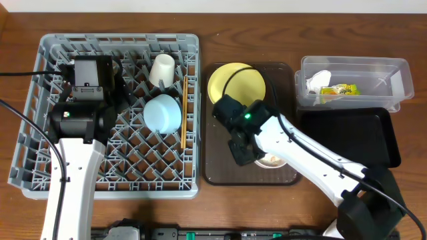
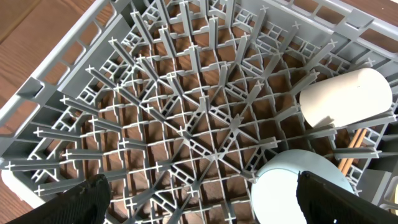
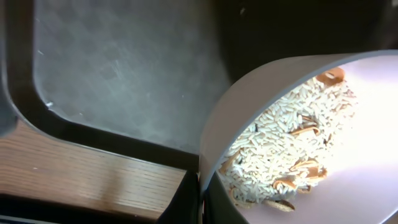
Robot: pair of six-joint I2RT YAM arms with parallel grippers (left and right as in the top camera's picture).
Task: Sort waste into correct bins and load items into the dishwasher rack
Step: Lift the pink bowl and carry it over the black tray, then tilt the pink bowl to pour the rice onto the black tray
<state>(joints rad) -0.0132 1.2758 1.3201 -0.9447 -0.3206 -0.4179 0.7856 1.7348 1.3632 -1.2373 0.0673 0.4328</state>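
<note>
My right gripper (image 3: pixel 202 199) is shut on the rim of the small white bowl (image 3: pixel 249 106), one finger inside and one outside. White rice grains and brown scraps lie in the bowl. Overhead, that bowl (image 1: pixel 273 161) is being lifted over the brown serving tray (image 1: pixel 220 170), near the yellow plate (image 1: pixel 237 83). My left gripper (image 2: pixel 214 205) hangs open above the dishwasher rack (image 1: pixel 120 41), holding nothing. In the rack are the light blue bowl (image 1: pixel 162 113), the cream cup (image 1: pixel 162 69) and the chopsticks (image 1: pixel 183 110).
At the right stands the clear tub (image 1: pixel 353 70), holding the green-and-yellow wrapper (image 1: pixel 339 90) and the white tissue (image 1: pixel 317 80). The black tray (image 1: pixel 347 137) lies just in front of it. Wooden table shows beside the brown tray's corner in the right wrist view.
</note>
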